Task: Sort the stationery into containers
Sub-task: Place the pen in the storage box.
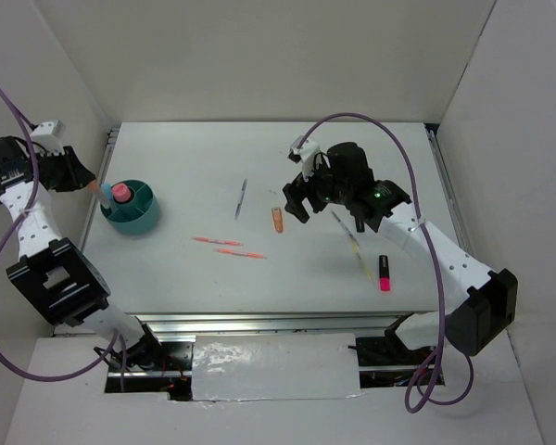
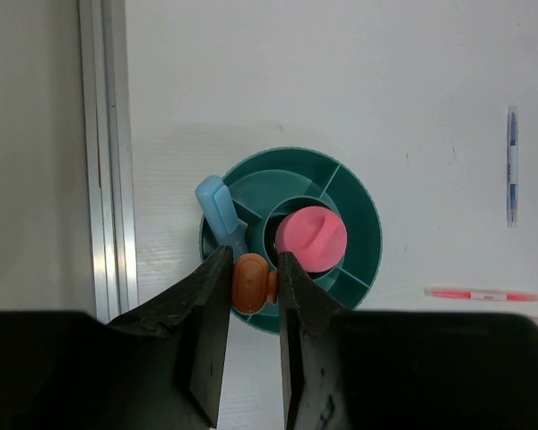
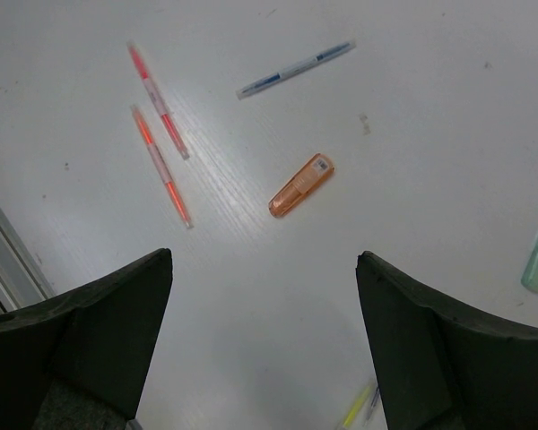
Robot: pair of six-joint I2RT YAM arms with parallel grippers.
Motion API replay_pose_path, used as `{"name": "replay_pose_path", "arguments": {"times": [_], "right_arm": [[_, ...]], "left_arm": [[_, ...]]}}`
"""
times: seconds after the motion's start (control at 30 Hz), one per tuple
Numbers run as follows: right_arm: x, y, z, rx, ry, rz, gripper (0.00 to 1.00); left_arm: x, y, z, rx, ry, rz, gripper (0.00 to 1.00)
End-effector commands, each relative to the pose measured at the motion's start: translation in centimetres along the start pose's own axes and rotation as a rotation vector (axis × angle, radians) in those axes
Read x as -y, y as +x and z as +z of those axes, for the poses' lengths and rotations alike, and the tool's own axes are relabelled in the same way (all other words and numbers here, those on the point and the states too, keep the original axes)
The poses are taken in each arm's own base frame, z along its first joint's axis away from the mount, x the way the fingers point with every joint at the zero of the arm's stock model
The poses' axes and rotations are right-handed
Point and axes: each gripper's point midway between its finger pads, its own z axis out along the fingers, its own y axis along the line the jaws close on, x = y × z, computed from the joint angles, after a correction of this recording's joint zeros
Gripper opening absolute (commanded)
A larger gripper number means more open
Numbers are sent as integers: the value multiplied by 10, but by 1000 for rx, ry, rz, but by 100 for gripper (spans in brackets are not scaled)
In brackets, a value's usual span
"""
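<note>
Left gripper: hanging right over the edge of the teal tub, fingers clamping a stubby orange marker. Can't tell if the marker is touching the rim.
Inside the tub: a light blue marker is leaning in an outer compartment, just beside the orange one. A pink-capped tube is standing in the middle well.
Right gripper: hovering well away from the tub, out over the middle of the table, jaws spread wide and gripping nothing.
Below the right gripper: an orange highlighter is lying flat on its own.
Between tub and right gripper: two pink-orange pens are lying nearly side by side, apart from each other. A blue-and-white pen is sitting a bit beyond them.
Farthest from the tub: a pink-and-black highlighter and a yellow pen, with the right arm partly covering a black marker from above.
In the way: a metal rail is running along the table edge, close to the tub on the left arm's side.
</note>
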Motion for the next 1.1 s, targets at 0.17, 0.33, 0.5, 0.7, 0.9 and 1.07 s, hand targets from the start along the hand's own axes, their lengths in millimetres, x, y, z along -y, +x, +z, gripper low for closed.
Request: {"name": "replay_pose_path", "arguments": {"times": [0.17, 0.33, 0.5, 0.7, 0.9, 1.07], "right_arm": [[2, -14, -2, 13, -12, -8, 89], [1, -16, 1, 10, -21, -10, 89], [-3, -15, 7, -1, -38, -7, 89], [-21, -12, 24, -4, -107, -28, 84], [-55, 4, 64, -105, -244, -69, 57], [-91, 19, 96, -207, -325, -109, 37]], "left_arm": [[-6, -12, 27, 49, -19, 99, 0], [-12, -1, 37, 27, -23, 93, 0], [-10, 13, 42, 10, -15, 83, 9], [-3, 26, 42, 10, 14, 50, 36], [8, 14, 31, 50, 42, 63, 61], [26, -4, 16, 101, 73, 104, 62]]}}
